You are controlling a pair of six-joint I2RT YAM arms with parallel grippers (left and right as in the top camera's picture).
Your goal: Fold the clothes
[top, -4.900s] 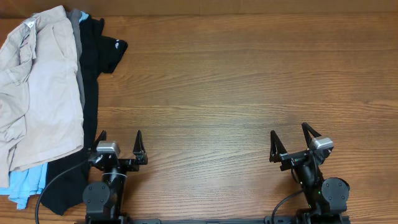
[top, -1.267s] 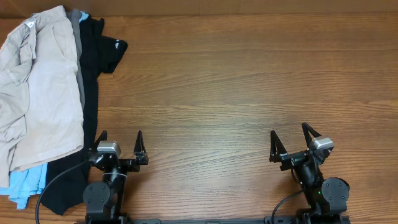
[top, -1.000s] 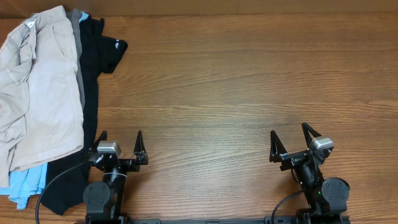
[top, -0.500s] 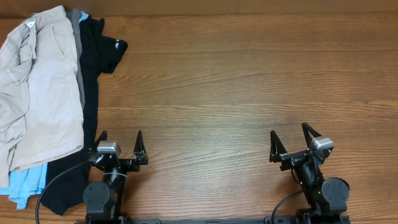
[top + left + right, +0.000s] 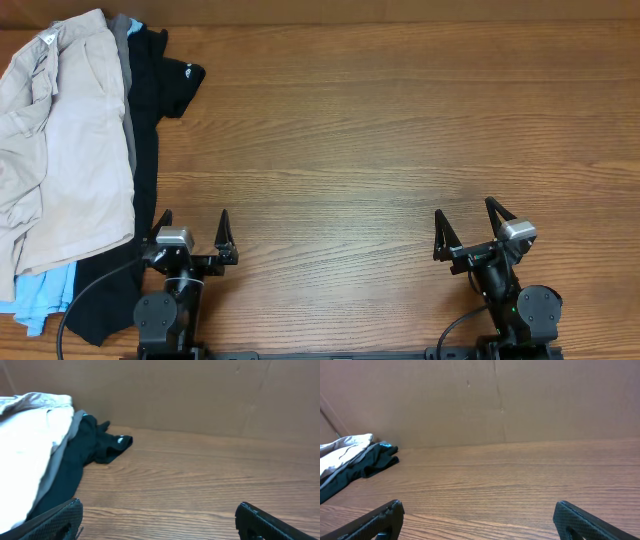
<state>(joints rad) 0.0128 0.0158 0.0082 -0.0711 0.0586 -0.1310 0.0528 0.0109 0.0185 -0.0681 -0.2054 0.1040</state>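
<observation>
The fingers [image 5: 222, 228] of the left gripper [image 5: 192, 217] stand spread wide with nothing between them, tips raised above the near edge of the wooden table [image 5: 380, 130]. The right gripper [image 5: 464, 210] is likewise spread and empty (in each wrist view only bare wood shows between the two dark finger ends). The two arms sit well apart at the table's near side.

The clothes [image 5: 70, 170] lie in a loose heap at the far left of the table, just beside the left gripper and well apart from the right one. On top are the beige shorts [image 5: 60, 150], rumpled, with a white label [image 5: 47, 38] at the far end. A grey garment [image 5: 124, 60] shows as a narrow strip along their right edge. Under both spreads a black garment [image 5: 155, 90], one end reaching out toward the table's middle. A light-blue garment [image 5: 40, 295] peeks out at the near corner. A brown board wall [image 5: 200, 395] backs the table.
</observation>
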